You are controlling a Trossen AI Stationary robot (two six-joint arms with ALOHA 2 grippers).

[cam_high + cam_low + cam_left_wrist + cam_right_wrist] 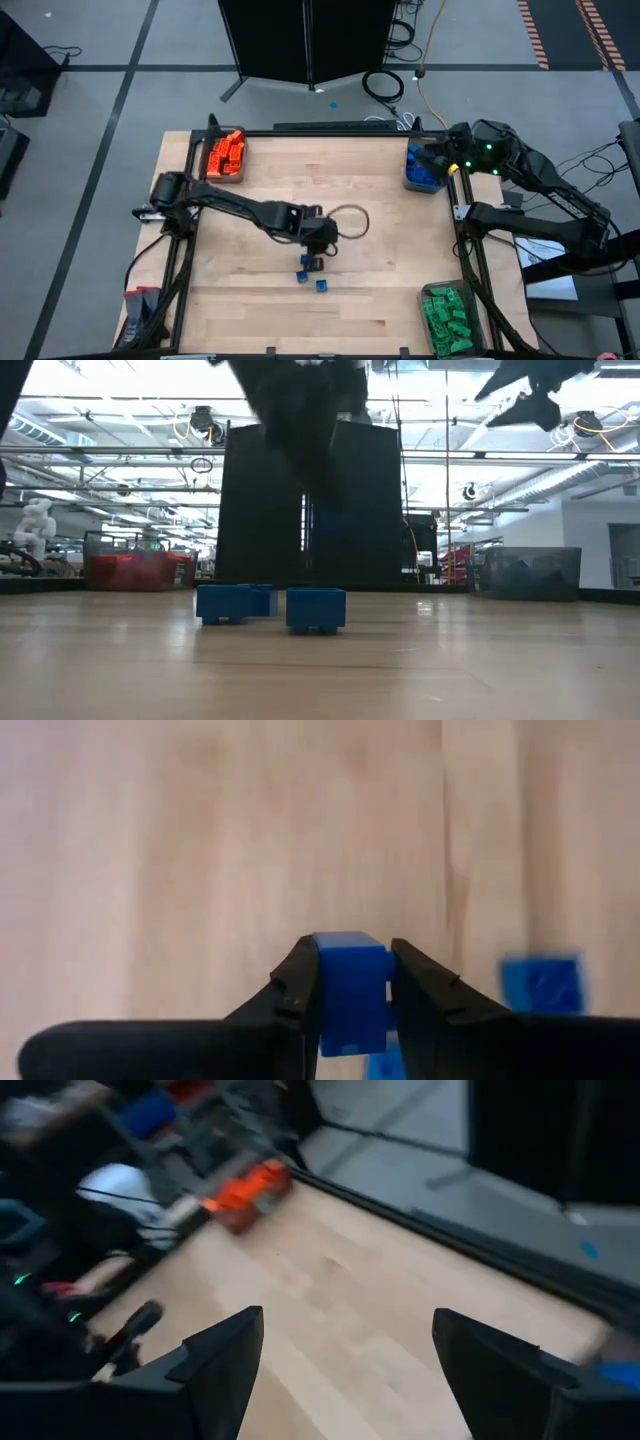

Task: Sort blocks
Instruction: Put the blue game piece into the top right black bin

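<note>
Left gripper (352,995): we see it pinching a blue block (350,990), mid-table (250,300), open wood around.
Right gripper (350,1350): fingers spread, over the blue bin (421,172) at the table's edge.

Table (250,300): pale wood planking, grain visible, smooth with a soft sheen noted in the low view. Blue block (350,990) pinched between left gripper (352,982) fingers: plastic, smooth, slightly glossy. Fingers (290,995): dark, matt, plastic-like. Loose blue blocks (316,608) on the table: same smooth plastic. Bins: translucent grey plastic, seen at the orange bin (226,172). Table frame (190,250): dark metal bars, matt finish.
</note>
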